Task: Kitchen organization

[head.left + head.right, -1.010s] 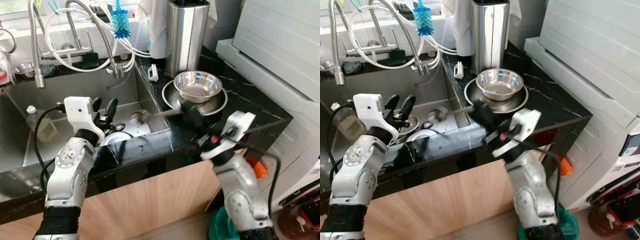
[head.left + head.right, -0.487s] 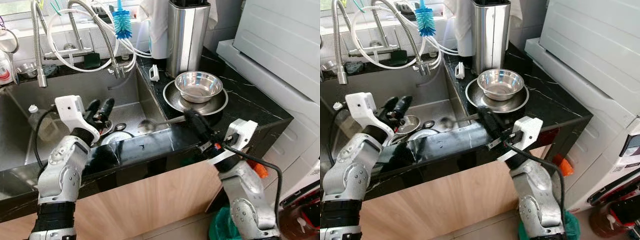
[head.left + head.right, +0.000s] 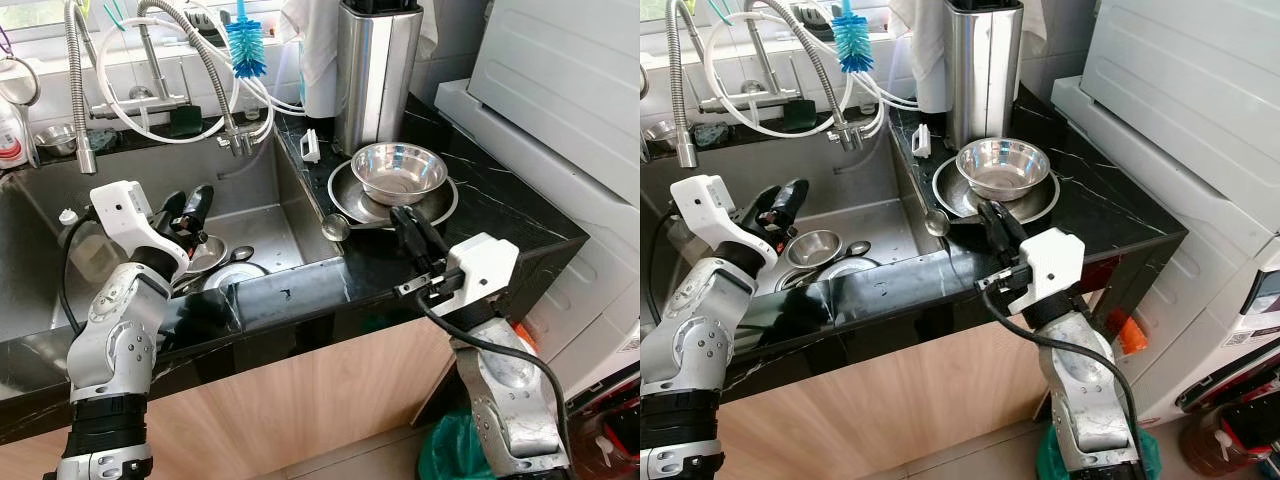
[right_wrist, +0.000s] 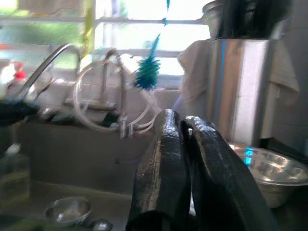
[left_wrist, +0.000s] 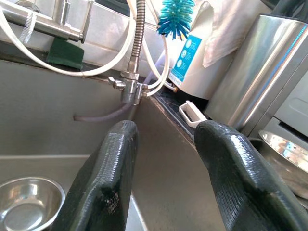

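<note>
While the ladle [image 3: 337, 226] is at the sink's edge, its handle held in the pinched-shut right claw [image 3: 410, 222], small bowls [image 3: 815, 247] wait below the spread, empty left claw [image 3: 186, 206]. Stacked bowl [image 3: 398, 171] done; sink [image 3: 262, 190] unfinished, I judge.

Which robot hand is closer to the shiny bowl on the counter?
Right. The right gripper sits just in front of the bowl on the counter; the left gripper is away over the sink.
</note>
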Motion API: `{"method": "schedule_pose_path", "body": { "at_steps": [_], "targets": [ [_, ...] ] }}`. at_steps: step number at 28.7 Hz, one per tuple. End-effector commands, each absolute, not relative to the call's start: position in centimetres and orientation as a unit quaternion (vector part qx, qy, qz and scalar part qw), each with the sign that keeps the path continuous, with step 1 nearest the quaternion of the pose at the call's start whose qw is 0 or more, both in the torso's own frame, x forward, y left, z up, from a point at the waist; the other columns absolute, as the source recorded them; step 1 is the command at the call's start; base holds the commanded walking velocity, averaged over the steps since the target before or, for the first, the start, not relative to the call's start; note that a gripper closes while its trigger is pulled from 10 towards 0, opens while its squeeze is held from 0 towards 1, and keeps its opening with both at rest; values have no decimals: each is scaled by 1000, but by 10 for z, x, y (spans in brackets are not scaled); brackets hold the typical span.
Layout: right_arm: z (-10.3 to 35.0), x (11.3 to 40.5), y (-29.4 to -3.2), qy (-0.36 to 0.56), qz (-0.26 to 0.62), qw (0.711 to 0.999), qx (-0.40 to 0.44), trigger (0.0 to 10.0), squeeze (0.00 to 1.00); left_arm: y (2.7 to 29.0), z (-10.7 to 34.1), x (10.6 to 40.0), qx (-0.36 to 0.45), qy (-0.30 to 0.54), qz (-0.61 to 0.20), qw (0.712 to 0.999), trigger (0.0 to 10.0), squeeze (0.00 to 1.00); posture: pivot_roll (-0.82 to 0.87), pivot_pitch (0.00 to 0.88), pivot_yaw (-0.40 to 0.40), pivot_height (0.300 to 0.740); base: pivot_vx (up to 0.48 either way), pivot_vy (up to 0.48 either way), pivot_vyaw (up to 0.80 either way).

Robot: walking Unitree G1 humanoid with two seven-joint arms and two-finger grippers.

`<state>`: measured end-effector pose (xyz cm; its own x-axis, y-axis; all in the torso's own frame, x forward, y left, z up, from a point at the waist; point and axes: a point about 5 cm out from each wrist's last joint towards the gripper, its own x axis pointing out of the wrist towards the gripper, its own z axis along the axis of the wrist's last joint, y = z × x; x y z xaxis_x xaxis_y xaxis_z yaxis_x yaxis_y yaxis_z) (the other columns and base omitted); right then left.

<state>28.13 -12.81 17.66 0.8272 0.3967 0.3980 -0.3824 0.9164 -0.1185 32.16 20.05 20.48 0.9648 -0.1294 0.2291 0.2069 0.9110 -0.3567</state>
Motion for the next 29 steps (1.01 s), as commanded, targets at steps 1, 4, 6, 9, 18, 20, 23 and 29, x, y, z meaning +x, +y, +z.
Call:
{"method": "schedule_pose_path", "body": {
  "at_steps": [1,4,6,9,18,20,23,29],
  "targets": [
    [182,285,-134,-226,178,958,-8,10000,0,199,213,320,-193,-114,-91,970,10000,0,39,34,25,740,0,0,0],
    [190,285,-131,-250,171,953,-22,10000,0,196,214,321,-194,-115,-99,969,10000,0,37,35,27,740,0,0,0],
    [200,284,-122,-279,188,941,-27,10000,0,192,215,320,-195,-115,-110,968,10000,0,37,34,26,740,0,0,0],
    [205,283,-117,-286,196,938,21,10000,0,190,215,320,-195,-116,-114,967,10000,0,37,34,26,740,0,0,0],
    [205,301,-140,-253,84,914,307,10000,0,189,217,319,-200,-118,-118,965,10000,0,44,38,26,740,0,0,0],
    [203,301,-148,-253,69,900,348,10000,0,189,217,318,-202,-118,-120,965,10000,0,43,39,24,740,0,0,0],
    [199,299,-163,-253,49,885,388,10000,0,189,217,318,-204,-118,-119,964,10000,0,43,41,24,740,0,0,0],
    [191,295,-178,-245,28,850,465,10000,0,189,217,318,-207,-117,-120,964,10000,0,40,39,26,740,0,0,0]
  ]
}}
